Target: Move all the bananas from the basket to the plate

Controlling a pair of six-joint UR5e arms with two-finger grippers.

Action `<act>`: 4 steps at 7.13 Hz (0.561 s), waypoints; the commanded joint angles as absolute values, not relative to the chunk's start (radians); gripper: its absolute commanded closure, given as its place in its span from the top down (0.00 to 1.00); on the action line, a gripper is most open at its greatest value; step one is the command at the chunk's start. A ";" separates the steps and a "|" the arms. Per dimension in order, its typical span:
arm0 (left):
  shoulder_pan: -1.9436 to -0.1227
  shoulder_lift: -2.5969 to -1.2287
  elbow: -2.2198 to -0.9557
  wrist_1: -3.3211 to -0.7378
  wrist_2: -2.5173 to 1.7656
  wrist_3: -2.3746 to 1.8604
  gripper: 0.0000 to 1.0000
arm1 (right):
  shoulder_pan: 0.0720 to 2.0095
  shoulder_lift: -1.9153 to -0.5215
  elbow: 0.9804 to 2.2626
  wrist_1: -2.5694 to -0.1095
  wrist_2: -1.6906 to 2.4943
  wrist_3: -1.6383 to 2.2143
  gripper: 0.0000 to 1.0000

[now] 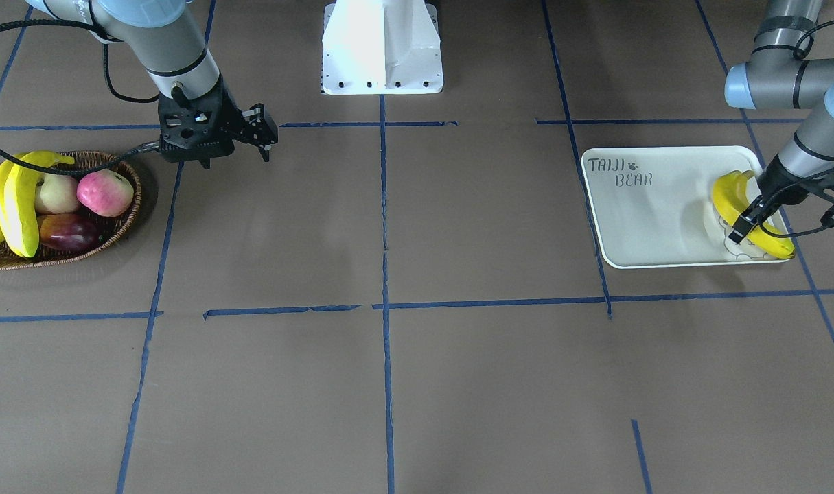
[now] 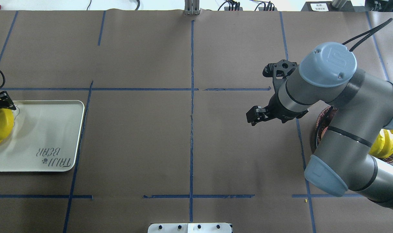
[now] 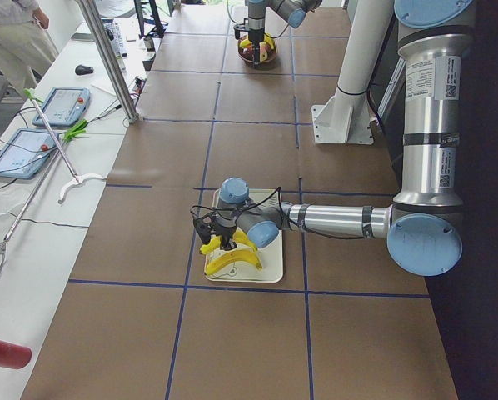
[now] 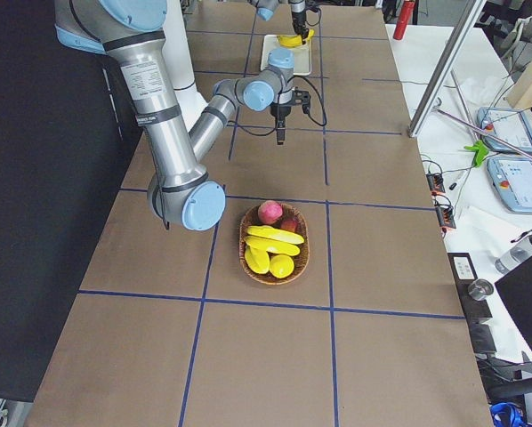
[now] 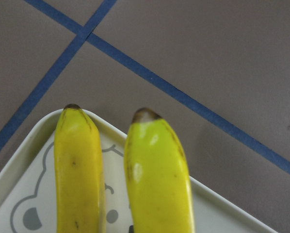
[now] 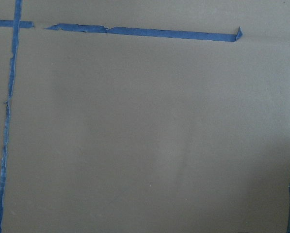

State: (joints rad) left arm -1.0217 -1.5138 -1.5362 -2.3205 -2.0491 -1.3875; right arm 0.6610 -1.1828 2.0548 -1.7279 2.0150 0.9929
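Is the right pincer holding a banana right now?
No, the right pincer hangs open and empty beside the basket, with nothing between its fingers.

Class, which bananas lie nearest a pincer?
The banana held in the left pincer and the one on the plate right by it; the other bananas in the basket lie apart from the right pincer.

plate [image 1: 650,219]: on the table, toward the robot's left end
bananas on plate [image 1: 773,241]: one, at the outer end, tip at the corner rim
left gripper [image 1: 739,230]: over the plate, holding another banana
basket [image 1: 125,219]: toward the robot's right end, well apart from the plate
bananas in basket [image 1: 18,206]: on the outer side
apples [image 1: 104,192]: beside them, on the plate's side
right gripper [image 1: 235,159]: above bare table, near the basket, on its plate side
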 commanded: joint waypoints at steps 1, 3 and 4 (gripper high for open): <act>-1.032 -1.513 -1.549 -2.316 -2.055 -1.352 1.00 | 0.661 -1.189 2.069 -1.729 2.016 0.992 1.00; -1.090 -1.503 -1.584 -2.309 -2.139 -1.270 1.00 | 0.664 -1.204 2.072 -1.730 2.017 0.992 1.00; -1.124 -1.505 -1.639 -2.307 -2.229 -1.267 1.00 | 0.666 -1.256 2.110 -1.729 2.020 0.973 1.00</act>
State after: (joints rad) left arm -1.0822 -1.5049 -1.5869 -2.3106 -2.1355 -1.2849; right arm 0.6636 -1.2115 2.0802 -1.7299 2.0174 0.9878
